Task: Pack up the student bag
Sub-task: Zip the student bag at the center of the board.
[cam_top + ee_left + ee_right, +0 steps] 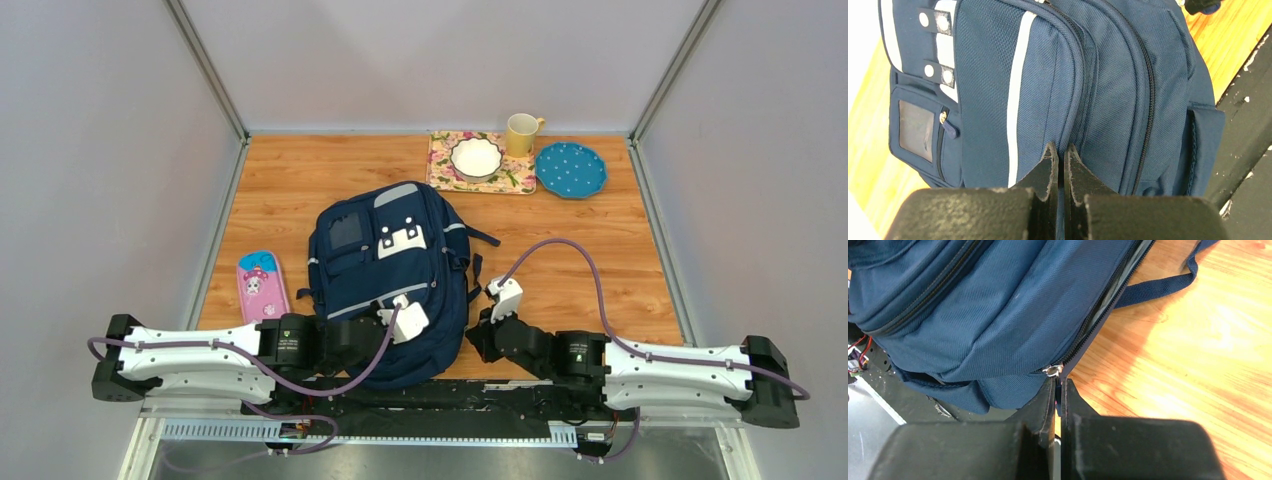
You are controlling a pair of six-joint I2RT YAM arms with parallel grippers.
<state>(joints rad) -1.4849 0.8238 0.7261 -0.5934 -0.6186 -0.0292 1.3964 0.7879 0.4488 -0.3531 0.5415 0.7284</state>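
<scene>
A navy backpack point(385, 270) lies flat on a wooden counter point(600, 250), toward 6 o'clock, its bottom end over the near edge. The left pincer point(1060, 150) is closed at a zipper seam on the bag's front, with a sliver of blue pinched between its fingers. The right pincer point(1060, 385) is closed on the blue tab of a silver zipper pull point(1053, 370) at the bag's 3 o'clock side. A pink pencil case point(262, 285) lies at the bag's 9 o'clock. A bowl point(476, 157), a mug point(521, 134) and a blue plate point(570, 169) sit at 1 o'clock.
</scene>
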